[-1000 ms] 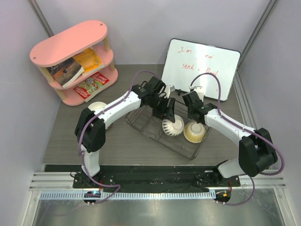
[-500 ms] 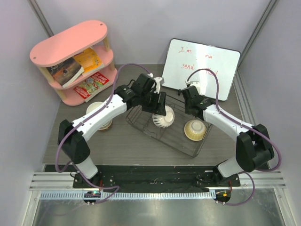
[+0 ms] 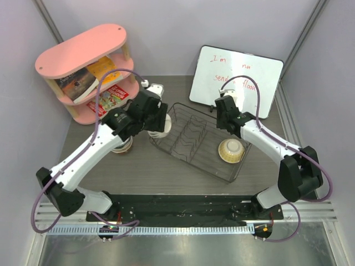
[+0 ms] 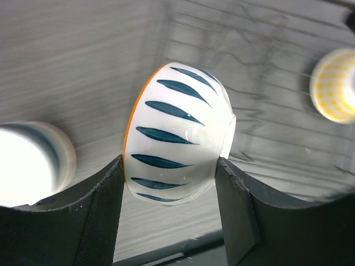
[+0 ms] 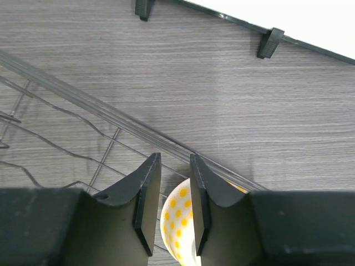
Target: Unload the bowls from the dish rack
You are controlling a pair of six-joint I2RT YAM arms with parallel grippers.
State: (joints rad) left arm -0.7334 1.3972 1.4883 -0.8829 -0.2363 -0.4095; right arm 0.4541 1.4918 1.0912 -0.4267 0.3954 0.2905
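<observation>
Left gripper (image 4: pixel 169 164) clamped on white striped bowl (image 4: pixel 177 127), held on its side just off the dish rack's (image 3: pixel 191 136) left end, near another bowl (image 4: pixel 30 160) on the table. Right gripper (image 5: pixel 173 162) has its jaws slightly apart and empty, over the yellow bowl (image 3: pixel 231 151) in the rack.

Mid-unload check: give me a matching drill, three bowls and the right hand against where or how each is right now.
1. blue-stroked bowl
2. yellow-dotted bowl
3. banded bowl
4. right hand

A. inside the dish rack
B. on the table, outside the dish rack
C. empty, slightly open
D. gripped by the left hand

Pairs: 1-D, 2-A, 3-B, 4-C.
</observation>
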